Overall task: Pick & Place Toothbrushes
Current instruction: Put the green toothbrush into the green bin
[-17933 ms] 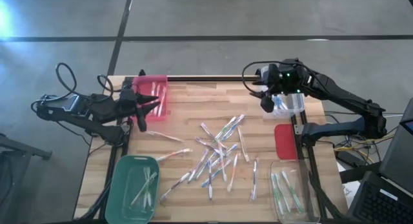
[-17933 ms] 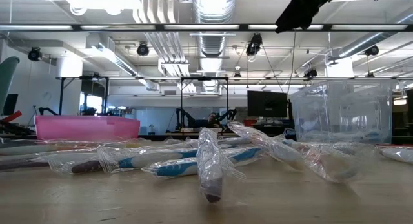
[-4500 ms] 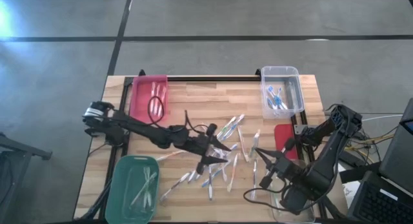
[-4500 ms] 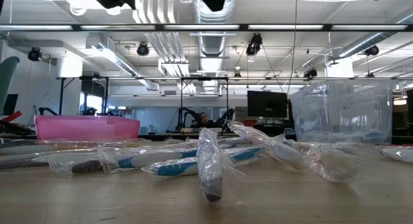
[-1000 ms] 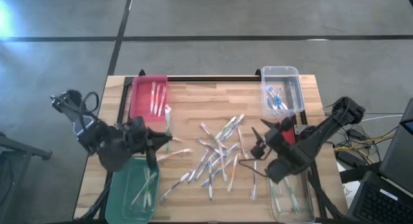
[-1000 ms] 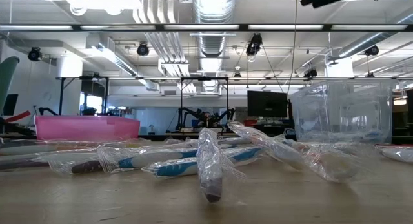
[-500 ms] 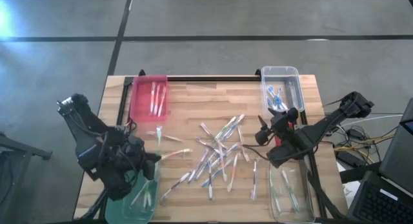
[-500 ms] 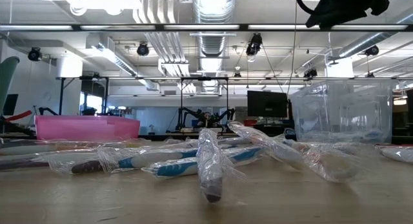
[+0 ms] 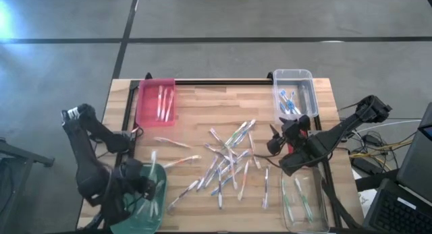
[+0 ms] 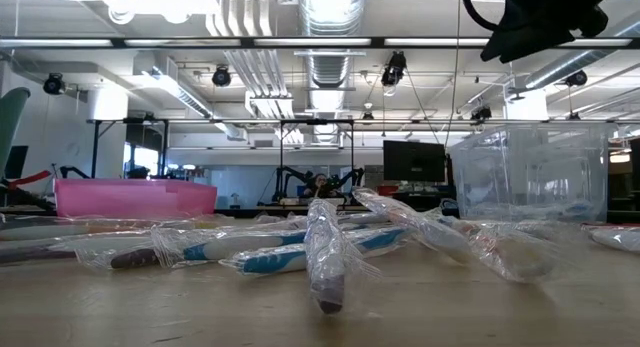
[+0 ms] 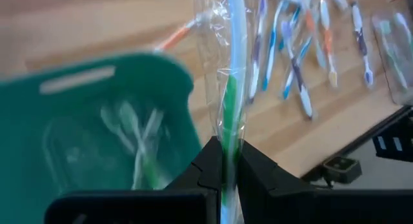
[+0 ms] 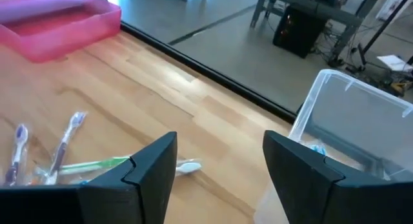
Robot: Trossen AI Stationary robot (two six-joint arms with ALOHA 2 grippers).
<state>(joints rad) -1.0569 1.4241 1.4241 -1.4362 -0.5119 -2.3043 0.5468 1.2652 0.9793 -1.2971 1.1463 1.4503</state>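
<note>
High view: showing left gripper [image 9: 145,187] now sitting over the green bin [image 9: 128,214] at the table's near-left corner — having swung there from beside the pink bin [image 9: 156,103] within the last second.
Left pincer: clamping a wrapped green toothbrush [image 11: 230,101], fingers [image 11: 210,169] pressed together on its handle.
Green bin contents: already holding a few pale brushes.
Right gripper [image 9: 275,139]: hanging above the table's right side near the red lid [image 9: 294,141], fingers standing apart, carrying nothing — shifting sideways and down over the same second.
Loose toothbrushes [image 9: 226,163]: lying scattered mid-table.
Meaning: probably nearing release into the green bin; many brushes remaining.
</note>
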